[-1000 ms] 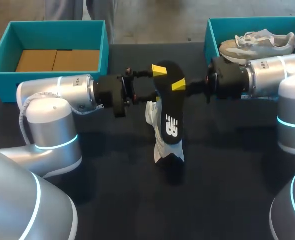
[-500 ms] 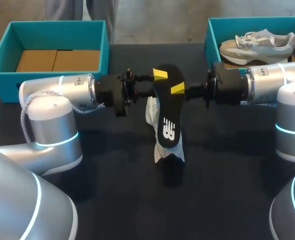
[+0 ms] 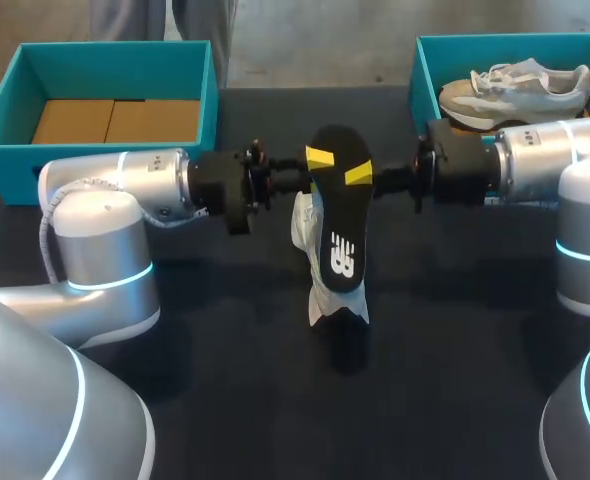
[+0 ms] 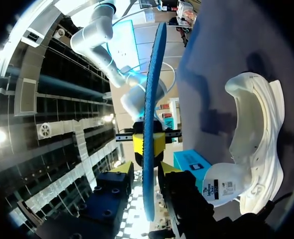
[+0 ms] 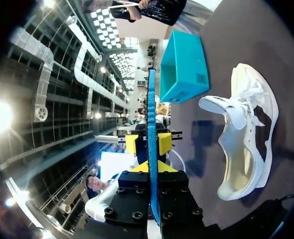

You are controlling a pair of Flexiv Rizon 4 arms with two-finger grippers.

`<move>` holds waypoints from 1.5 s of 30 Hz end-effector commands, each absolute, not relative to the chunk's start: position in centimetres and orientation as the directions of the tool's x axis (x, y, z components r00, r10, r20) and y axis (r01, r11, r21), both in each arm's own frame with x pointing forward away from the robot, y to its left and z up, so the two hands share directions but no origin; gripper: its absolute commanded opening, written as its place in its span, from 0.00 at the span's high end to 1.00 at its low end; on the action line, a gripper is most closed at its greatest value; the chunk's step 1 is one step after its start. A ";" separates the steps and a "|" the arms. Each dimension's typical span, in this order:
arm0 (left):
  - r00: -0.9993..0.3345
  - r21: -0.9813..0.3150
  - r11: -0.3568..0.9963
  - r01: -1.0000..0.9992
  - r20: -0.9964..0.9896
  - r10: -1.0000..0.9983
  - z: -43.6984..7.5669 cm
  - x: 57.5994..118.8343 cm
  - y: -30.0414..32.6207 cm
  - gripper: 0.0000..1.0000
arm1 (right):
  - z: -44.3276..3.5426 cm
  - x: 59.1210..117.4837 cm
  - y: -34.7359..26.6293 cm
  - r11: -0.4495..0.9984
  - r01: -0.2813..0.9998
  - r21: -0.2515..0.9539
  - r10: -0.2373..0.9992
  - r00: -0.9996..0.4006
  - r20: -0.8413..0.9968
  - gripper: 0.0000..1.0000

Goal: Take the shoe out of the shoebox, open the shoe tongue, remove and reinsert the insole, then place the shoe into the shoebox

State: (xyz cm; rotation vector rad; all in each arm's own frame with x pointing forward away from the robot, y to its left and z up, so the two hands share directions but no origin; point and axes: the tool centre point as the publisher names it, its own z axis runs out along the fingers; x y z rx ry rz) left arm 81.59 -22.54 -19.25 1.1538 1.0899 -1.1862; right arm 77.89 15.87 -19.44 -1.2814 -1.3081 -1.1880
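Head camera looks down on the table [image 3: 225, 400] from behind. Wrist cameras face each other closely, sharing the edge-on insole [image 4: 149, 124].

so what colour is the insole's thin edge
Blue; the insole shows edge-on best in the right wrist view.

Even overhead light; soft shadow beneath shoe [image 3: 303, 225] on dark table [image 3: 455, 380]; glare in wrist views.

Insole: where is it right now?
In the head view the insole is held up at mid-table, pinched between the left gripper and the right gripper, above the white shoe lying on the table.
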 end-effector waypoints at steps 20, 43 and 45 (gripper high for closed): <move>0.057 0.056 0.013 0.998 -0.994 -0.093 -19.8 81.5 -22.7 1.00 | -19.7 78.5 16.6 -0.003 1.000 0.031 0.108 -0.030 0.994 1.00; -0.119 -0.118 -0.021 0.993 -0.992 -0.032 -19.9 80.1 -21.9 1.00 | -20.4 77.2 12.3 -0.020 1.000 -0.021 0.185 0.025 0.982 0.00; -0.123 -0.122 -0.024 0.992 -0.992 -0.025 -20.0 79.9 -21.6 1.00 | -20.4 77.0 11.6 -0.019 1.000 -0.021 0.200 0.024 0.980 0.00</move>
